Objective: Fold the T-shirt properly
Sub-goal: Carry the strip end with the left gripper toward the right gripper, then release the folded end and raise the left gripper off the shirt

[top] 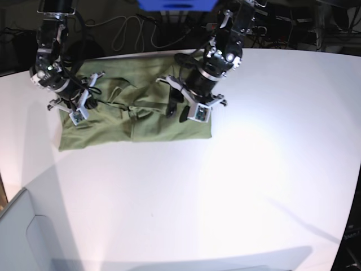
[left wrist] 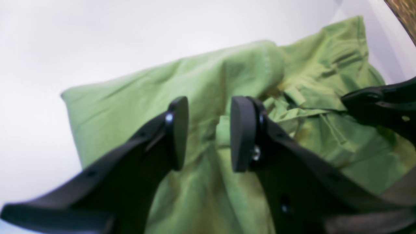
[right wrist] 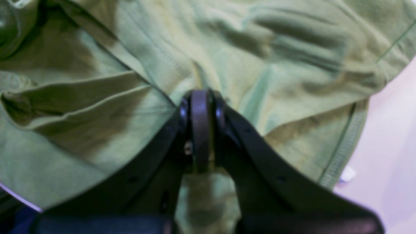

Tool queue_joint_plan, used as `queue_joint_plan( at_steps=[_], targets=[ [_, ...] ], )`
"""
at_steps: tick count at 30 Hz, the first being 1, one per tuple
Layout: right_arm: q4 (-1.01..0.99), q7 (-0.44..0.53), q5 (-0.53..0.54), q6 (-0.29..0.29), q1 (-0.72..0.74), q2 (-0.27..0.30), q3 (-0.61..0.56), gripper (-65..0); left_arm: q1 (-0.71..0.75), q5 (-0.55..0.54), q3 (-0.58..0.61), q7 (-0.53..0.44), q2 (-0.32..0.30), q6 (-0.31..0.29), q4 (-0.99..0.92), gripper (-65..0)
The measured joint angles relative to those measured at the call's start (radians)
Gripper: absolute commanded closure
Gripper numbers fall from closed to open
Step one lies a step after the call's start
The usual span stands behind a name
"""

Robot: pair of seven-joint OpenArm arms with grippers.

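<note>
The far edge of the T-shirt is hidden behind both arms in the base view, and both wrist views are blurred. At the shirt's left end the right gripper is seen clenched, its black pads pressed together on a pinch of soft, wrinkled green cloth. The shirt lies wrinkled and partly folded over itself on the smooth white table. Further right, the left gripper is held parted above the cloth, gripping nothing
</note>
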Motion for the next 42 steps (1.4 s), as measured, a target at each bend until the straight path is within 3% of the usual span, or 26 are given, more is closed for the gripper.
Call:
queue_joint_plan(
  at_steps=[5,19,22,26,30,35,39,42],
  targets=[
    [0.0,0.001,0.0,0.0,0.0,0.0,0.0,-0.1,0.002,0.001,0.04,-0.002,-0.003,0.0,-0.057,-20.8],
    [0.002,0.0,0.0,0.0,-0.002,0.001,0.002,-0.1,-0.089,-0.003,0.489,0.007,-0.095,-0.015,-0.025,-20.8],
    [0.003,0.0,0.0,0.0,0.0,0.001,0.003,-0.1,-0.085,-0.005,0.498,0.008,-0.128,-0.021,0.048,-20.8],
    [0.043,-0.004,-0.005,0.0,0.0,0.002,0.003,-0.1,-0.064,-0.003,0.417,0.0,-0.179,-0.015,0.113,-20.8],
    [0.107,0.0,-0.001,0.0,-0.005,0.002,0.003,-0.1,-0.051,-0.002,0.338,-0.003,-0.176,-0.013,0.058,-20.8],
    [0.183,-0.018,0.0,0.0,-0.021,0.003,0.005,-0.4,-0.107,-0.001,0.43,0.007,-0.148,-0.015,-0.063,-20.8],
    [0.224,-0.074,0.005,0.0,-0.038,-0.008,0.036,-10.8,-0.167,-0.002,0.535,-0.004,-0.117,-0.019,-0.138,-20.8],
    [0.227,-0.094,0.003,0.0,-0.029,-0.013,0.106,-24.2,-0.19,-0.003,0.6,0.01,-0.113,-0.015,-0.165,-20.8]
  ],
)
